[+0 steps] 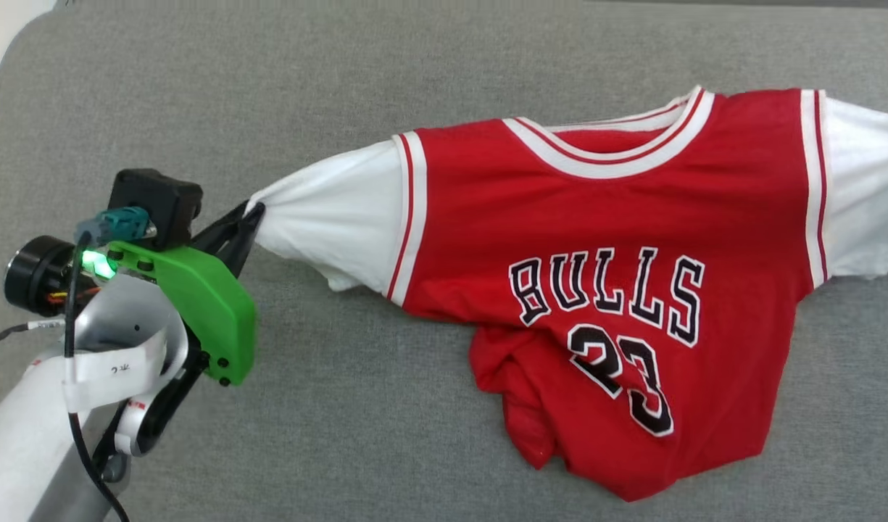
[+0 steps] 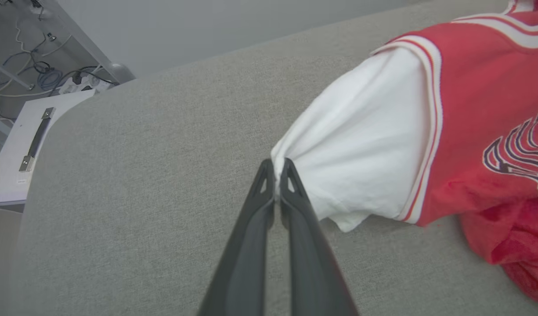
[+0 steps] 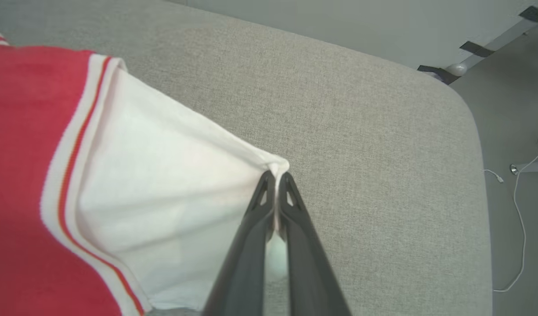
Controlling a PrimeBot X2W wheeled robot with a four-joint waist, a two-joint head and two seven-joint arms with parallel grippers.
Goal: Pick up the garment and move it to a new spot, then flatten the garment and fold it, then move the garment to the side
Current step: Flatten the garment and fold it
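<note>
Left claw (image 2: 275, 166) clenched on garment (image 1: 603, 217) sleeve edge | right claw (image 3: 276, 176) likewise — grey surface (image 1: 342, 80) beyond both.

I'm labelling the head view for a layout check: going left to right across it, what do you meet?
left gripper, jaws shut on a sleeve tip → white sleeve → red body of the garment → second white sleeve

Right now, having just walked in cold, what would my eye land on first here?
The red garment with BULLS 23 lettering, spread across the grey padded surface, its lower hem bunched. Then the left gripper and the right gripper, each pinched shut on a white sleeve tip at opposite ends.
</note>
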